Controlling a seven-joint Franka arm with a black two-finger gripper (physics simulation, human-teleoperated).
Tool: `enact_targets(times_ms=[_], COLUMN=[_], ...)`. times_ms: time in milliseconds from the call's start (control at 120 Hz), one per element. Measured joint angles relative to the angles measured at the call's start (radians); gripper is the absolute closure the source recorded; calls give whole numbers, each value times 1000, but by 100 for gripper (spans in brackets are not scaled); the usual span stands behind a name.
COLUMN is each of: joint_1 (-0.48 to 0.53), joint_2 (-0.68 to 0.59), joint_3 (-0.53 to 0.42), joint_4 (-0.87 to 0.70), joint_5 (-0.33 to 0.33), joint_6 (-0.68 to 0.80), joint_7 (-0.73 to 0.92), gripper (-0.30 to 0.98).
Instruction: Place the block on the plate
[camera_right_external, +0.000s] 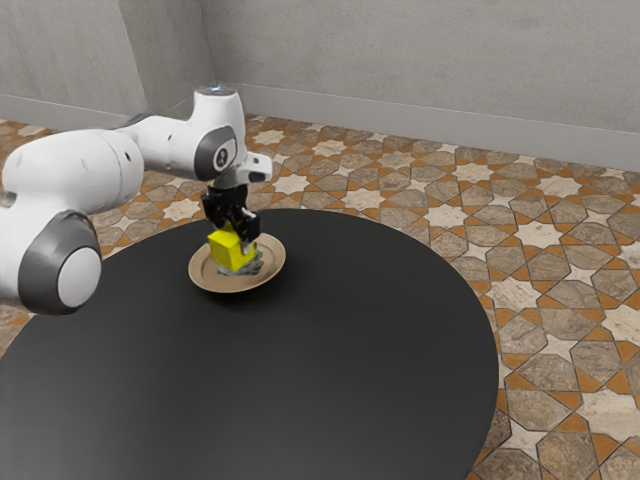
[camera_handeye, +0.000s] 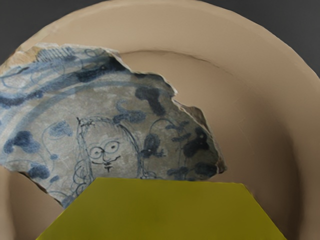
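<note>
In the exterior view my gripper (camera_right_external: 238, 236) points down over the plate, shut on the yellow block (camera_right_external: 230, 251). The block is slightly tilted in that view and hides part of a grey-blue pottery shard (camera_right_external: 254, 268) on the tan plate (camera_right_external: 209, 284). Whether the block's underside touches the shard cannot be told. In the wrist view the yellow block (camera_handeye: 165, 212) is at the lower edge, in front of the shard (camera_handeye: 110, 135), which has blue painted marks and a drawn face. The plate (camera_handeye: 260, 115) curves around them.
The round black table (camera_right_external: 300, 380) extends from the plate toward the exterior view's bottom. Its curved edge passes just behind the plate. Beyond are a patterned tile floor (camera_right_external: 515, 290) and a grey wall (camera_right_external: 420, 60).
</note>
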Motion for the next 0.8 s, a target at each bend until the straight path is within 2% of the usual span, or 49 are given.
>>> enact_targets(times_ms=[108, 267, 475, 550, 658, 800], joint_1=[6, 8, 4, -12, -69, -166], joint_2=[26, 31, 0, -105, -379, -660], joint_3=[-1, 1, 5, 5, 0, -19], joint_4=[17, 32, 96, 28, -233, -451], joint_5=[-13, -23, -28, -48, -56, -18], joint_6=[-19, -42, -97, -120, -140, -177], joint_7=[5, 15, 29, 30, 8, -60], gripper=[26, 13, 5, 3, 2, 1])
